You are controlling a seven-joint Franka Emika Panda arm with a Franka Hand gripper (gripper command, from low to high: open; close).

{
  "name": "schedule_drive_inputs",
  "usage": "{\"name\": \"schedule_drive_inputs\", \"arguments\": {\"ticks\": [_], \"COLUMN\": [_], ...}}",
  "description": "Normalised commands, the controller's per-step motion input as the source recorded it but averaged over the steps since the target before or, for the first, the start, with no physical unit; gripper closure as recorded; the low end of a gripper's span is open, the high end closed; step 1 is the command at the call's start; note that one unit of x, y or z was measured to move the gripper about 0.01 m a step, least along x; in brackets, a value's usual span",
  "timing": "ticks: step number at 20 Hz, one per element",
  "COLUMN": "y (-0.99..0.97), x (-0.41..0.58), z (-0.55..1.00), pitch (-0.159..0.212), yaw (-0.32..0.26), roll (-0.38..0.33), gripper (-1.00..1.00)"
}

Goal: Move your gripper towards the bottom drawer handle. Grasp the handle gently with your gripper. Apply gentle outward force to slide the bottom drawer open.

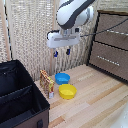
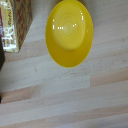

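My gripper [image 1: 62,52] hangs from the bulky white arm at the top middle of the exterior view. Its two dark-blue fingers point down, apart and empty. The dark brown dresser stands at the exterior view's right. The bottom drawer [image 1: 114,69] is shut, with the bottom drawer handle [image 1: 108,59] as a thin silver bar across its front. The gripper is well to the left of the handle, slightly higher than it, and touches nothing. The wrist view shows neither the drawer, the handle nor the fingers.
Below the gripper on the light wood table top [image 1: 95,105] sit a blue bowl [image 1: 62,78], a yellow bowl [image 1: 67,91] [image 2: 69,32] and a patterned box [image 1: 46,83] [image 2: 15,25]. A black fabric bin [image 1: 20,97] fills the lower left. Another drawer with a silver bar [image 1: 118,33] lies above.
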Motion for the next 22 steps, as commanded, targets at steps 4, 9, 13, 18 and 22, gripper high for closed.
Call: {"name": "schedule_drive_inputs", "arguments": {"ticks": [4, 9, 13, 18, 22], "y": [0.05, -0.02, -0.03, -0.03, -0.04], "x": [0.018, 0.000, 0.000, 0.000, 0.000], "z": [0.01, 0.00, 0.00, 0.00, 0.00], "pitch": [0.006, 0.000, 0.000, 0.000, -0.001], "yaw": [0.166, 0.166, 0.166, 0.164, 0.161], "roll": [-0.298, -0.362, -0.363, -0.369, -0.375], "gripper": [-1.00, -1.00, -1.00, -1.00, -1.00]}}
